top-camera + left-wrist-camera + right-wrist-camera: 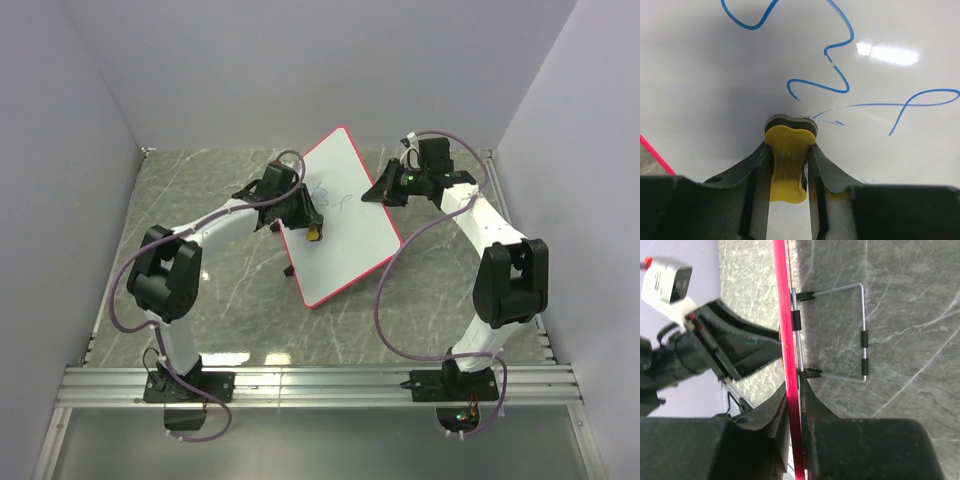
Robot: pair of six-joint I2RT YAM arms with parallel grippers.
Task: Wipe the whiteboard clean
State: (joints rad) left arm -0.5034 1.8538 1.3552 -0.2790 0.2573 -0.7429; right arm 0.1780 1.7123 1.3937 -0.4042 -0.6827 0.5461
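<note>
The whiteboard stands tilted on the grey marble table, white with a thin red-pink rim. Blue scribbles cover its face in the left wrist view. My left gripper is shut on a small yellow eraser block and presses its dark felt end against the board face just below the scribbles. My right gripper is shut on the board's right edge; in the right wrist view its jaws clamp the red-pink rim seen edge-on.
A wire stand folds out from the board's back onto the table. Purple cables loop round both arms. Grey walls close in the table on three sides. An aluminium rail runs along the near edge.
</note>
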